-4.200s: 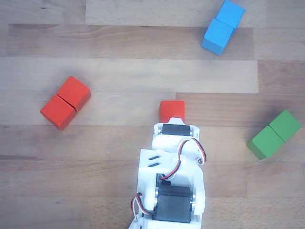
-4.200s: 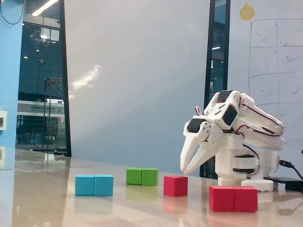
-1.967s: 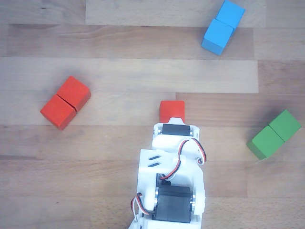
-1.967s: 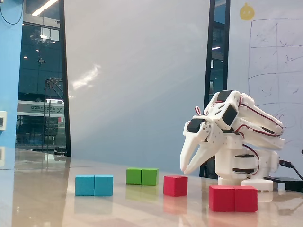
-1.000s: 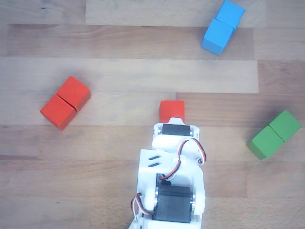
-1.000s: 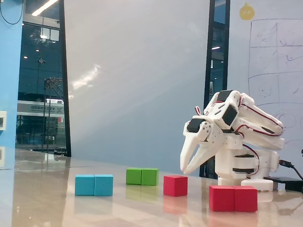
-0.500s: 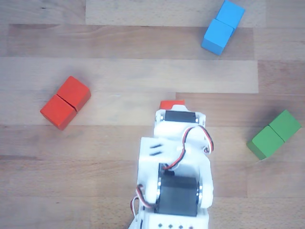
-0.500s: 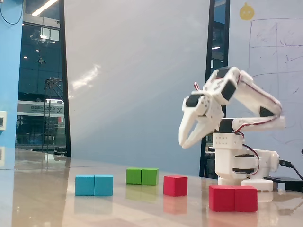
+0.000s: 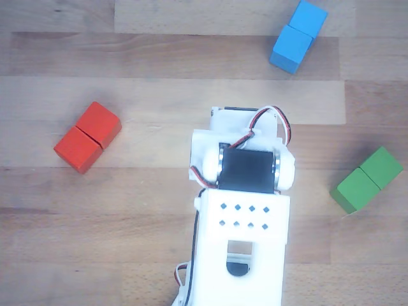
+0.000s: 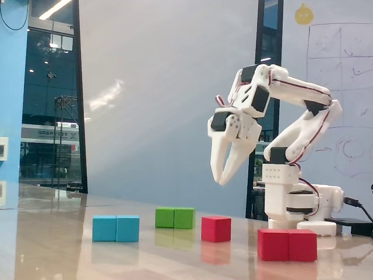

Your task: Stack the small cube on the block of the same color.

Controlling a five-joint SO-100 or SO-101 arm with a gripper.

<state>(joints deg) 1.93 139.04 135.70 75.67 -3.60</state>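
Note:
The small red cube (image 10: 216, 228) sits on the table in the fixed view, between the green block and the red block. In the other view it is hidden under the arm. The red block (image 10: 287, 244) with its middle seam lies nearest the camera on the right. In the other view the red block (image 9: 87, 137) lies at the left. My gripper (image 10: 221, 181) hangs well above the small cube and points down. Its jaws are shut at the tips, with a narrow wedge between them, and hold nothing.
A blue double block (image 10: 116, 228) lies at the left and a green double block (image 10: 175, 217) behind the cube. In the other view the blue block (image 9: 298, 36) is at the top and the green block (image 9: 366, 179) at the right. The arm's base (image 10: 297, 201) stands behind the red block.

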